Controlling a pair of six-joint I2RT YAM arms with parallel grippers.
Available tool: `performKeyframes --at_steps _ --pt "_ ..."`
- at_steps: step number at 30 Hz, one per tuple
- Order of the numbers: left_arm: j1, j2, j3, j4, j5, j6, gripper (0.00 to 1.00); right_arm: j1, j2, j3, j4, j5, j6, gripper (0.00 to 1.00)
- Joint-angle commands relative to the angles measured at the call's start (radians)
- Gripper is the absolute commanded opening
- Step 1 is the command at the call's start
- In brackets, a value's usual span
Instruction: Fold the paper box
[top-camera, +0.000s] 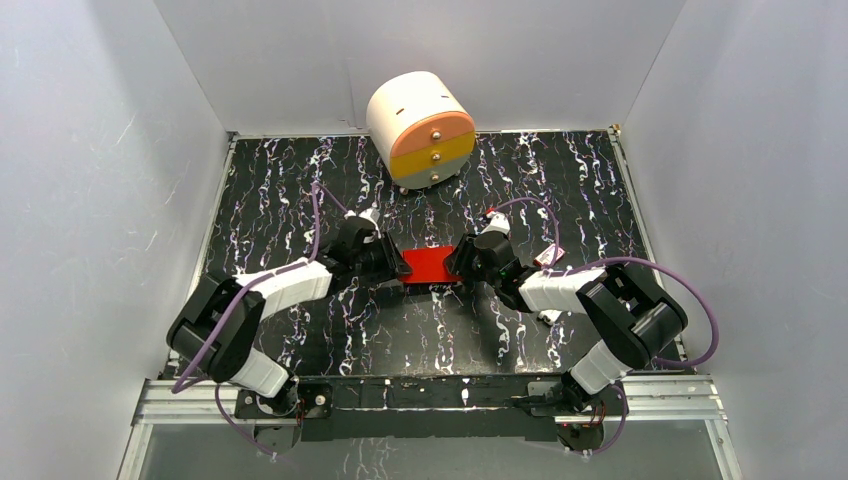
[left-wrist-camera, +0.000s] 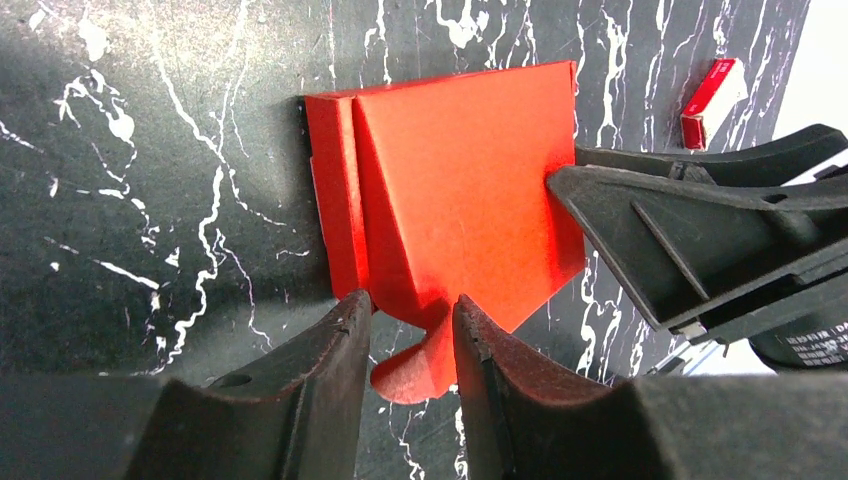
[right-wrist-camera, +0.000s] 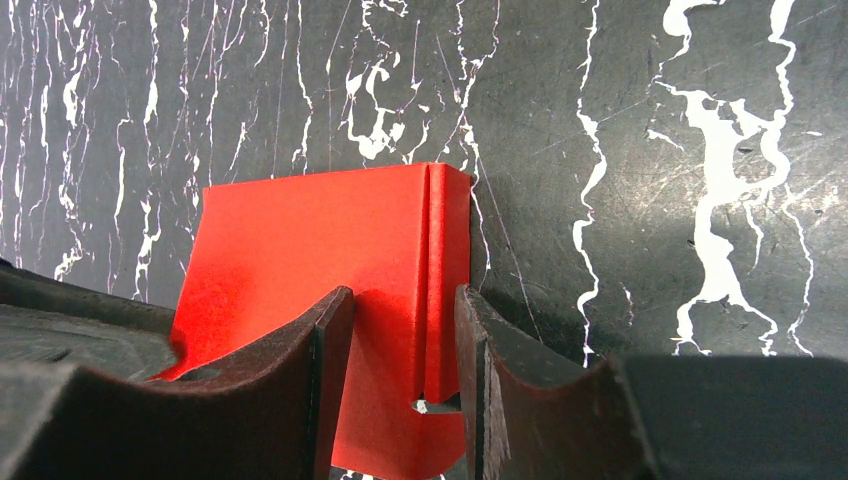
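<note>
As seen from overhead, places the paper box (top-camera: 432, 264) flat at the middle of the black marbled table (top-camera: 280, 200), between the left gripper (top-camera: 392, 265) at its left end and the right gripper (top-camera: 457, 262) at its right end. Hides both sets of fingertips under the wrists, so gives no jaw state from that height.

Comes closer on the left wrist: shows the paper box (left-wrist-camera: 470, 190) as a red sheet with a narrow strip creased along one side and a rounded tab sticking out toward the camera. Sets the left gripper (left-wrist-camera: 408, 300) astride that tab, jaws narrowly parted yet wider than the thin card; cannot tell whether either pad touches it. Also catches the right gripper (left-wrist-camera: 560, 180) from the side, its tip touching the opposite edge of the box, and a small red-and-white packet (left-wrist-camera: 710, 100) lying beyond, well apart.

On the right wrist, shows the right gripper (right-wrist-camera: 395, 295) about half parted over the end of the paper box (right-wrist-camera: 300, 240), one finger over the card face, the other just beside the narrow folded strip at its edge; clamped on nothing visible.

Around: a round white, orange and yellow drawer unit (top-camera: 420, 125) at the back edge, well apart from the box; purple cables (top-camera: 640, 265) looping off both arms. Leaves open tabletop in front of and behind the box; closes the table with white walls (top-camera: 90, 200) on three sides.
</note>
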Motion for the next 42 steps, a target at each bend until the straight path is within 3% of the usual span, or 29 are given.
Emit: performKeyframes --at_steps 1,17,20,29,42 --pt "-0.002 0.027 0.045 0.01 0.019 -0.011 0.34 0.006 0.027 -0.006 -0.05 -0.017 -0.027 0.49" --pt "-0.002 0.104 0.031 0.156 0.157 -0.149 0.24 0.023 0.045 0.002 -0.038 -0.026 -0.01 0.49" --pt "-0.002 0.098 0.039 0.116 0.131 -0.118 0.29 0.027 0.05 0.005 -0.043 -0.021 -0.014 0.49" --pt "-0.001 -0.072 0.002 -0.046 -0.119 0.037 0.36 0.028 0.001 -0.012 -0.062 0.027 -0.058 0.49" --pt "-0.002 0.048 -0.049 0.096 -0.069 0.024 0.37 0.028 0.012 -0.024 -0.067 0.019 -0.085 0.48"
